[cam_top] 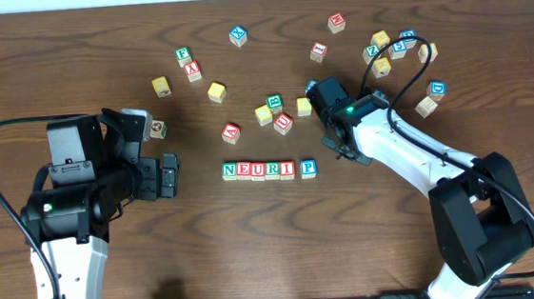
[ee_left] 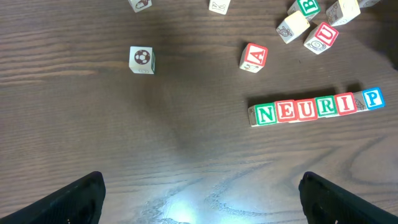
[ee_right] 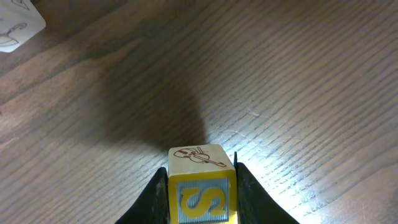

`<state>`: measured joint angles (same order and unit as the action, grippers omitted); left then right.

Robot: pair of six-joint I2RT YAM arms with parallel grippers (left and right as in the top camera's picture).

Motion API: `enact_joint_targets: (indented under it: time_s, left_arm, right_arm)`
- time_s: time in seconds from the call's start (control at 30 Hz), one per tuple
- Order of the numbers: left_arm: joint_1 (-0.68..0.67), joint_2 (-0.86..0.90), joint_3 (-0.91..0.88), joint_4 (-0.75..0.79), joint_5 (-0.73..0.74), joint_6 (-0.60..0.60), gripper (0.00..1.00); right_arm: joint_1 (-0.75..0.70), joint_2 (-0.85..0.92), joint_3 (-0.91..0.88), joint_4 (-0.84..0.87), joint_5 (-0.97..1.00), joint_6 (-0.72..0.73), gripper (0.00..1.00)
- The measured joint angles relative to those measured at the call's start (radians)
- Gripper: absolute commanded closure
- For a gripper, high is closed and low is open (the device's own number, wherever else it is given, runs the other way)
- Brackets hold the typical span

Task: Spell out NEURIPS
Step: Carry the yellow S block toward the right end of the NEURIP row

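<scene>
Overhead: how does the word look? (Kim)

N-E-U-R-I cubes (cam_top: 258, 170) are butted together in a line mid-table (cam_top: 68, 50). The P cube (cam_top: 308, 168) is at their 3 o'clock, in line, with a small gap after the I. (Raj)

And the S? (Kim)

The S cube (ee_right: 200, 186) is clamped between the fingers (ee_right: 155, 199) of the right gripper (ee_right: 200, 200). A yellow S on a yellow-bordered face points at the wrist cam, with a line drawing on the top face. Overhead puts it at about 2 o'clock of the P cube, a short way from the row (can't tell if it's touching the wood). (Raj)

Left arm? (Kim)

The left gripper (cam_top: 172, 174) sits at 9 o'clock of the N, near it, not touching. Its jaws are wide apart over bare wood. The left wrist cam shows both fingertips (ee_left: 81, 199) in the bottom corners and the row at 3 o'clock of frame. (Raj)

Any clutter by the row? (Kim)

A red A cube (cam_top: 231, 131) is at 12 o'clock of the N. A spare U cube (cam_top: 283, 122), a green B cube (cam_top: 274, 102) and a yellow-edged cube (cam_top: 263, 115) are bunched at 12 o'clock of the I. More loose cubes (cam_top: 381, 53) are scattered toward 1 o'clock. (Raj)
</scene>
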<state>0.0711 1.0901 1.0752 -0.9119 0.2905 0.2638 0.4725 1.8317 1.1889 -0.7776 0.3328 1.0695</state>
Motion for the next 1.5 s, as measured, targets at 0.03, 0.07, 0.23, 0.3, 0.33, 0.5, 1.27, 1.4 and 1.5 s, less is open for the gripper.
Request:
enact_joint_targets:
  time_s: [0.03, 0.07, 0.23, 0.3, 0.33, 0.5, 1.27, 1.4, 1.5]
  left_arm:
    - [0.0, 0.0, 0.0, 0.0, 0.0, 0.0, 0.02]
    - [0.0, 0.0, 0.0, 0.0, 0.0, 0.0, 0.02]
    - [0.0, 0.0, 0.0, 0.0, 0.0, 0.0, 0.02]
    - [0.0, 0.0, 0.0, 0.0, 0.0, 0.0, 0.02]
    - [0.0, 0.0, 0.0, 0.0, 0.0, 0.0, 0.02]
    - [0.0, 0.0, 0.0, 0.0, 0.0, 0.0, 0.02]
    - [0.0, 0.0, 0.0, -0.001, 0.0, 0.0, 0.02]
    - [0.0, 0.0, 0.0, -0.001, 0.0, 0.0, 0.02]
    - [0.0, 0.0, 0.0, -0.001, 0.0, 0.0, 0.02]
  right_arm:
    - [0.0, 0.0, 0.0, 0.003, 0.002, 0.0, 0.79]
    - [0.0, 0.0, 0.0, 0.006, 0.005, 0.0, 0.79]
    - [0.0, 0.011, 0.0, 0.012, 0.021, 0.0, 0.8]
    - [0.0, 0.022, 0.0, 0.012, 0.024, 0.0, 0.8]
    - [0.0, 0.026, 0.0, 0.012, 0.024, 0.0, 0.8]
    - [0.0, 0.05, 0.0, 0.012, 0.025, 0.0, 0.8]
    - [0.004, 0.06, 0.0, 0.019, 0.031, 0.004, 0.3]
    - [0.004, 0.052, 0.0, 0.016, 0.031, -0.011, 0.28]
    - [0.004, 0.017, 0.0, 0.016, 0.035, -0.063, 0.27]
